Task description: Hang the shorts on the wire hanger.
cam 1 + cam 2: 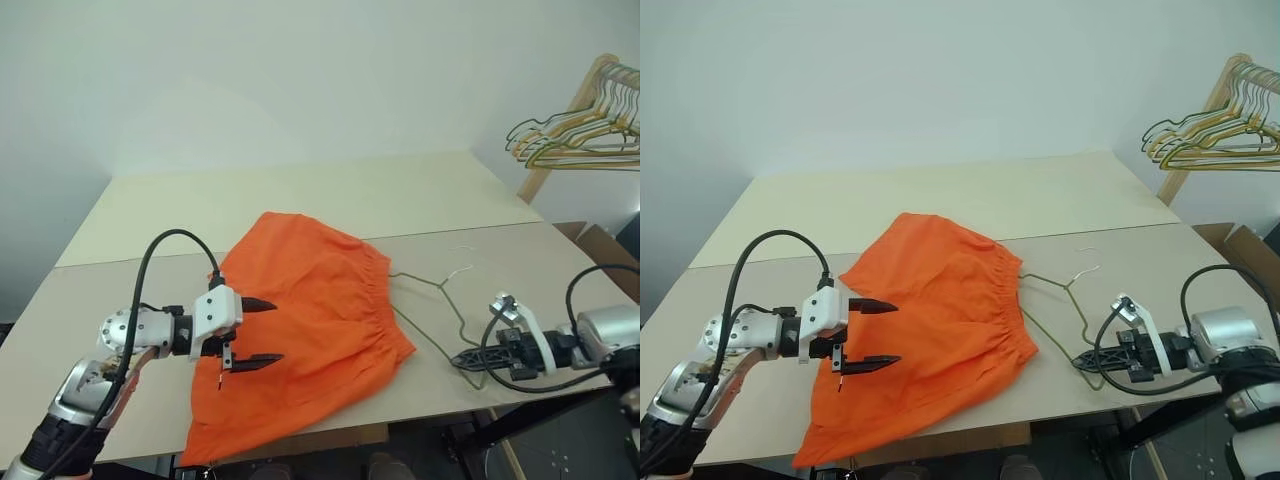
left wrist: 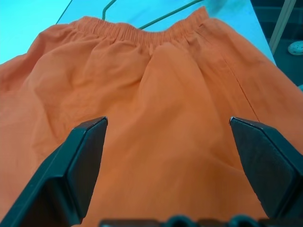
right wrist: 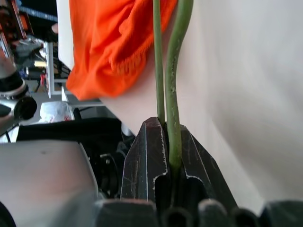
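The orange shorts (image 1: pixel 310 310) lie spread flat in the middle of the table, their gathered waistband (image 2: pixel 142 33) facing right. My left gripper (image 1: pixel 272 332) hovers over the left part of the cloth, open, with nothing between its fingers. The thin grey-green wire hanger (image 3: pixel 173 104) lies on the table just right of the waistband, one end running under the cloth. My right gripper (image 1: pixel 462 358) is shut on the hanger's near corner, close to the table's front edge.
The pale table (image 1: pixel 300 200) is made of two boards with a seam behind the shorts. A bunch of yellow and green hangers (image 1: pixel 580 130) hangs on a wooden rack at the back right. A cardboard box (image 1: pixel 600 245) stands beyond the right edge.
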Controlling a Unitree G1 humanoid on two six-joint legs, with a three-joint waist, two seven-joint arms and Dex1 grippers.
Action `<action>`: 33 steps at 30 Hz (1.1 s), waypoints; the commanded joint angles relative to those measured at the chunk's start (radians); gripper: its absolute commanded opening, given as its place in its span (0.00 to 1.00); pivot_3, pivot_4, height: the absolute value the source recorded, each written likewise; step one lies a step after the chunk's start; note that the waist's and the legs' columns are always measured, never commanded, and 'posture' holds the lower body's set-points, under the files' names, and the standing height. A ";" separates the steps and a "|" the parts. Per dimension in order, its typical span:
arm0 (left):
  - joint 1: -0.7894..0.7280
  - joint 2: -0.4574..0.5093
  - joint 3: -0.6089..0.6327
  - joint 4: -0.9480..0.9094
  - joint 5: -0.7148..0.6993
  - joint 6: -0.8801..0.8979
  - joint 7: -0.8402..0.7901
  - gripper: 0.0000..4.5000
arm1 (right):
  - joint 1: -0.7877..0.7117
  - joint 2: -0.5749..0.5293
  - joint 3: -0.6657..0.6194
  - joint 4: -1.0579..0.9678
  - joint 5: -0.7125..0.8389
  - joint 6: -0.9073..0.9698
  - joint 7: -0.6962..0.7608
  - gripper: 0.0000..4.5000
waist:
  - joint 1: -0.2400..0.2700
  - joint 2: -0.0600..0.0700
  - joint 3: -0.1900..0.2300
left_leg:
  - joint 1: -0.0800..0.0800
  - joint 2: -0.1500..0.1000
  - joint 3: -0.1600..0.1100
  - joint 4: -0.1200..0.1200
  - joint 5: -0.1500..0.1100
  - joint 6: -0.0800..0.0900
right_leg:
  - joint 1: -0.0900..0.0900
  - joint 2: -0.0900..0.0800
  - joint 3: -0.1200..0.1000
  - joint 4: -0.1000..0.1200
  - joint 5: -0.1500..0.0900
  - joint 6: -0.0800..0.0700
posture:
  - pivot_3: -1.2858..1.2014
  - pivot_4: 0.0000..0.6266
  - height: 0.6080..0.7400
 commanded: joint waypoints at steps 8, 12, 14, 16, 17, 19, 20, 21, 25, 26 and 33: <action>-0.003 -0.001 0.006 -0.027 0.012 -0.023 0.013 1.00 | -0.175 0.100 0.047 0.171 -0.046 -0.007 0.061 0.00 | 0.002 0.000 0.000 | -0.001 -0.001 0.000 0.000 0.001 -0.003 | -0.001 0.000 0.000 0.000 0.000 0.000 | 0.52 0.00 1.00; 0.003 -0.001 0.008 -0.031 0.012 -0.024 0.017 1.00 | -0.226 0.153 0.047 0.273 -0.084 -0.024 0.061 0.00 | 0.001 0.000 0.000 | -0.001 -0.001 -0.001 0.000 0.001 -0.002 | -0.001 0.000 0.000 0.000 0.000 0.000 | 0.52 0.00 1.00; 0.006 0.000 0.008 -0.034 0.012 -0.024 0.017 1.00 | -0.242 0.177 0.049 0.309 -0.099 -0.031 0.061 0.00 | 0.000 0.000 0.000 | -0.001 -0.001 -0.001 0.000 0.001 -0.002 | -0.001 0.000 0.000 0.001 0.000 0.000 | 0.52 0.00 1.00; 0.009 -0.001 0.008 -0.037 0.010 -0.027 0.015 1.00 | -0.242 0.186 0.064 0.308 -0.088 -0.035 0.061 0.00 | 0.001 0.000 0.000 | -0.001 -0.001 -0.001 0.000 0.002 -0.003 | -0.001 0.000 0.000 0.001 0.000 0.000 | 0.52 0.00 1.00; 0.009 -0.003 0.010 -0.039 0.003 -0.025 0.013 1.00 | -0.237 0.184 0.076 0.295 -0.076 -0.041 0.061 0.00 | 0.001 0.000 0.000 | -0.001 -0.001 -0.001 0.000 0.002 -0.003 | -0.001 0.000 0.000 0.001 0.000 0.000 | 0.53 0.00 1.00; 0.008 -0.005 0.011 -0.041 -0.002 -0.024 0.012 1.00 | -0.229 0.176 0.094 0.275 -0.048 -0.045 0.061 0.00 | 0.001 0.000 0.000 | -0.001 -0.001 -0.001 0.000 0.002 -0.003 | -0.001 0.000 0.000 0.001 0.000 0.000 | 0.53 0.00 1.00; 0.008 -0.005 0.011 -0.041 -0.001 -0.025 0.012 1.00 | -0.227 0.172 0.099 0.266 -0.037 -0.047 0.061 0.00 | 0.001 0.000 0.000 | -0.001 -0.001 -0.001 0.000 0.002 -0.003 | -0.001 0.000 -0.001 0.001 0.000 0.000 | 0.53 0.00 1.00; 0.008 -0.005 0.011 -0.039 0.000 -0.027 0.012 1.00 | -0.233 0.174 0.101 0.274 -0.037 -0.052 0.061 0.00 | 0.001 0.000 0.000 | -0.001 -0.001 -0.001 0.000 0.002 -0.003 | -0.001 0.000 -0.001 0.001 0.000 0.000 | 0.53 0.00 1.00; 0.006 -0.007 0.008 -0.031 0.009 -0.035 0.012 1.00 | -0.282 0.210 0.076 0.362 -0.066 -0.070 0.061 0.00 | 0.000 0.000 0.000 | -0.001 -0.001 -0.001 0.000 0.002 -0.003 | -0.001 0.000 -0.001 0.001 0.000 0.000 | 0.53 0.00 1.00; 0.005 -0.008 0.005 -0.028 0.013 -0.039 0.012 1.00 | -0.296 0.224 0.067 0.389 -0.081 -0.082 0.061 0.00 | -0.001 0.000 0.000 | -0.001 -0.001 -0.001 0.000 0.002 -0.003 | -0.001 0.000 0.000 0.001 0.000 0.000 | 0.53 0.00 1.00; 0.001 -0.013 -0.004 -0.026 0.021 -0.042 0.012 1.00 | -0.353 0.300 0.030 0.509 -0.155 -0.145 0.061 0.00 | -0.002 0.000 0.000 | -0.001 -0.001 -0.001 0.000 0.002 -0.004 | -0.002 0.000 -0.001 0.001 0.000 0.000 | 0.53 0.00 1.00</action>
